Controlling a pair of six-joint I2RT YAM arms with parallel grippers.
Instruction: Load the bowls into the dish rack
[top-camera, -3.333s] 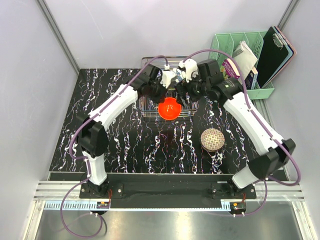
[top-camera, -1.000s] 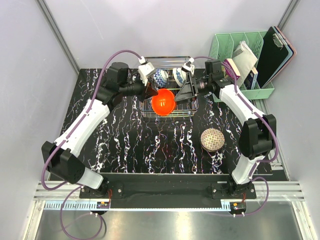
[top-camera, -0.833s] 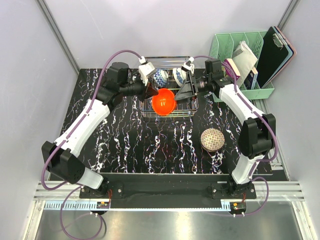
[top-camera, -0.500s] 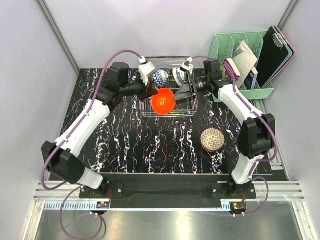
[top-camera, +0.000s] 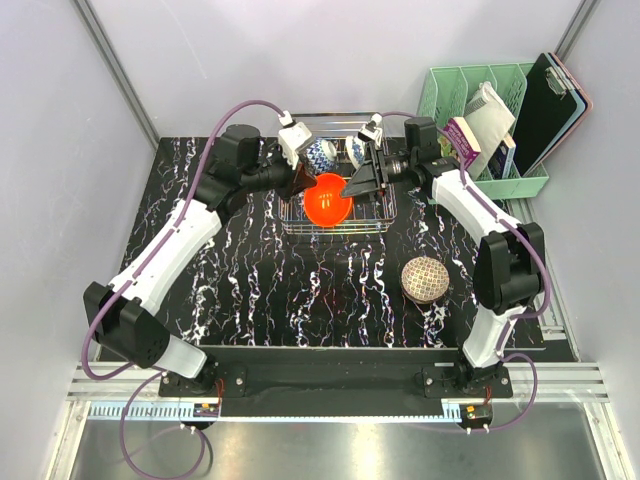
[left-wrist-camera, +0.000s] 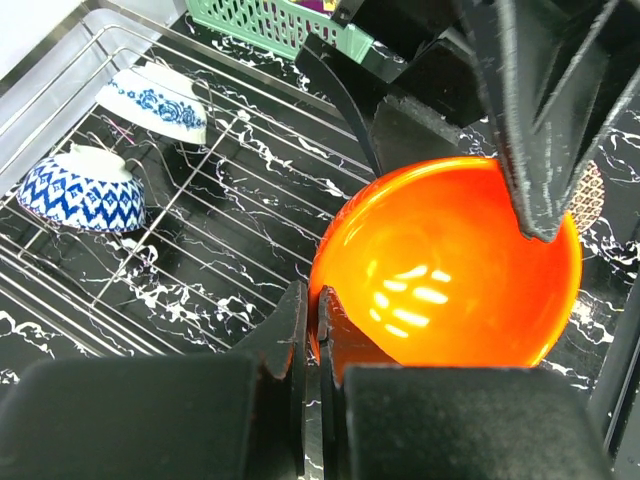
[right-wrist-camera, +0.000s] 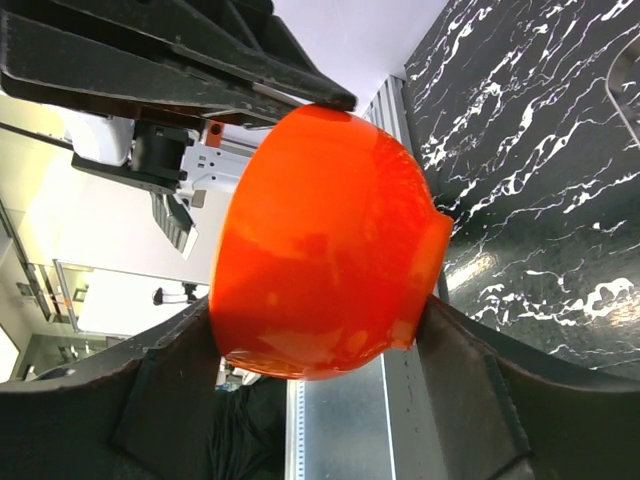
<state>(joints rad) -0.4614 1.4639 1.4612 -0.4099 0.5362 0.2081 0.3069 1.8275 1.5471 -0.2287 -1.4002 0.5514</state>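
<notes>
Right now the L tool (left-wrist-camera: 312, 296) is pinching the rim of the orange-red bowl (top-camera: 328, 199). Its two fingers (left-wrist-camera: 285, 325) are nearly closed w/ only the thin rim btwn them. The bowl is hanging tilted over the near half of the dish rack (top-camera: 298, 227), mouth facing up toward the top cam. Can't tell whether its foot is touching the wires.

The R tool (right-wrist-camera: 318, 318) is straddling the same bowl from the opposite side. Its fingers are spread wide, one lying at the rim side and the other at the foot side. Both are looking right against the glaze in the R wrist view. Can't tell whether it's actually clamping or just lying against it.

In the rack's far half, a diamond-patterned blue-and-white bowl (left-wrist-camera: 82, 190) and a floral blue-and-white bowl (left-wrist-camera: 155, 100) are sitting mouth-down side by side, w/ a raised wire divider btwn them. Neither is touching the orange-red bowl.

A net-patterned bowl (top-camera: 425, 279) is lying upside down on the black marbled surface (top-camera: 230, 270). It's sitting to the R of the rack, nearer the arm bases and well apart from it. A mint-green organiser (top-camera: 525, 186) is standing at the far R corner, w/ books (top-camera: 488, 112) in it and a dark clipboard (top-camera: 550, 100) leaning at its R end.
</notes>
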